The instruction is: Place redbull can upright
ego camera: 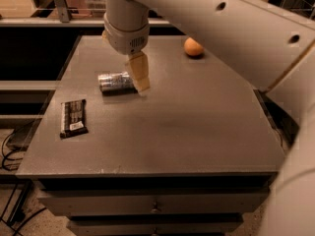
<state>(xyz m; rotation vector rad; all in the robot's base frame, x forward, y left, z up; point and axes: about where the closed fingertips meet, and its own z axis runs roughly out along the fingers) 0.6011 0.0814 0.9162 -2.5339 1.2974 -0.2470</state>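
Note:
The redbull can (114,81), silver-grey with darker printed patches, lies on its side on the grey table (162,127), left of centre toward the back. My gripper (139,75) hangs from the white arm just above the can's right end, its pale fingers (139,71) pointing down and overlapping that end. The can rests on the table and is not lifted.
A flat dark snack bar wrapper (73,117) lies near the table's left edge. An orange round fruit (193,47) sits at the back right. The big white arm fills the upper right. Drawers run below the table's front edge.

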